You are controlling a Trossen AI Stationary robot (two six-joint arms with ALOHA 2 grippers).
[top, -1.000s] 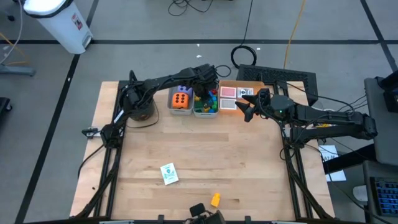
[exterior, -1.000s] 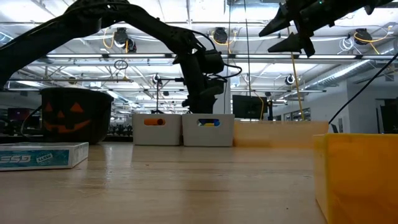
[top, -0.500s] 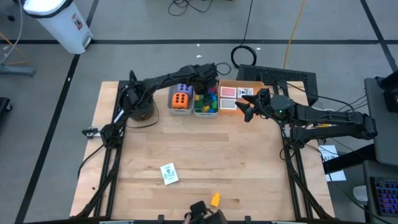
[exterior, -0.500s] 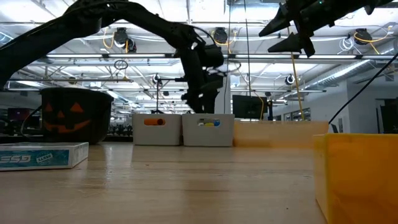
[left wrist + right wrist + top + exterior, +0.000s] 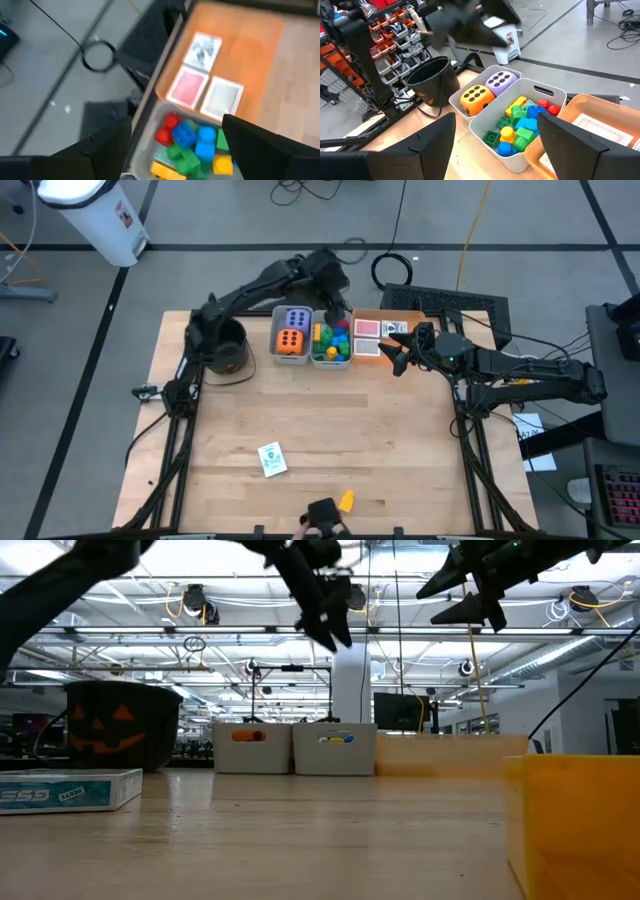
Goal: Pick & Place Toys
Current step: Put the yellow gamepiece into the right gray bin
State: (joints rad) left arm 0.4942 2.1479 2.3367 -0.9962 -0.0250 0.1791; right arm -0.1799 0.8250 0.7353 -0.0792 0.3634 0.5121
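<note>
- A wooden table (image 5: pixel 330 430) stands on a grey floor; at its far edge sit a black pumpkin bucket (image 5: pixel 226 352), two grey bins and an orange tray (image 5: pixel 400 317).
- One bin (image 5: pixel 290 338) holds the purple die (image 5: pixel 297 319) and orange die (image 5: pixel 291 341); the other bin (image 5: pixel 331 342) holds the bricks (image 5: pixel 332 337).
- Three cards (image 5: pixel 205 82) lie in the tray.
- Near the front edge lie a card box (image 5: pixel 271 459) and a lone yellow brick (image 5: pixel 346 501).
- The left gripper (image 5: pixel 337 308) hangs above the brick bin, fingers apart, empty.
- The right gripper (image 5: pixel 400 352) hovers over the tray's front edge, fingers apart, empty.
</note>
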